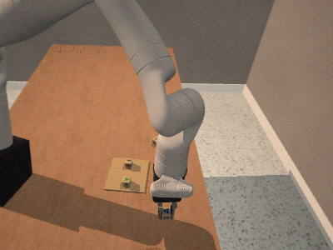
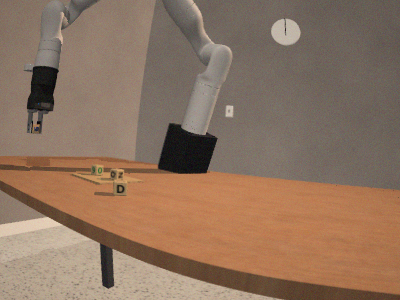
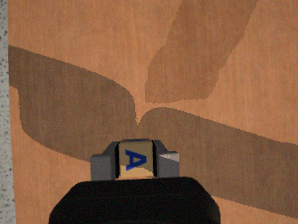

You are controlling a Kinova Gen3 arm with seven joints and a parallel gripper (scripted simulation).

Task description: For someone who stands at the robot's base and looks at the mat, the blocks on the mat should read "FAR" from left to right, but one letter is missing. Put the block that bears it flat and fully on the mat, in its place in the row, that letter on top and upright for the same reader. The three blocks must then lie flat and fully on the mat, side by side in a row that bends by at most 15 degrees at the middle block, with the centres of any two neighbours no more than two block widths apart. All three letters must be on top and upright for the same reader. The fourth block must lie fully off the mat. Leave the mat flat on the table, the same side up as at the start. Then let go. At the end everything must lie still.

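My gripper is shut on a tan block with a blue A and holds it high above the table. It also shows in the top view near the table's front right edge, and in the exterior view far up at the left. The tan mat lies flat on the table with two blocks on it: one with a green letter and one with a dark letter. Their letters are too small to read. A block marked D lies off the mat, on the table beside it.
The black robot base stands at the left of the table. The table's right edge runs close to the mat and gripper, with the floor beyond it. The arm casts wide shadows over the table.
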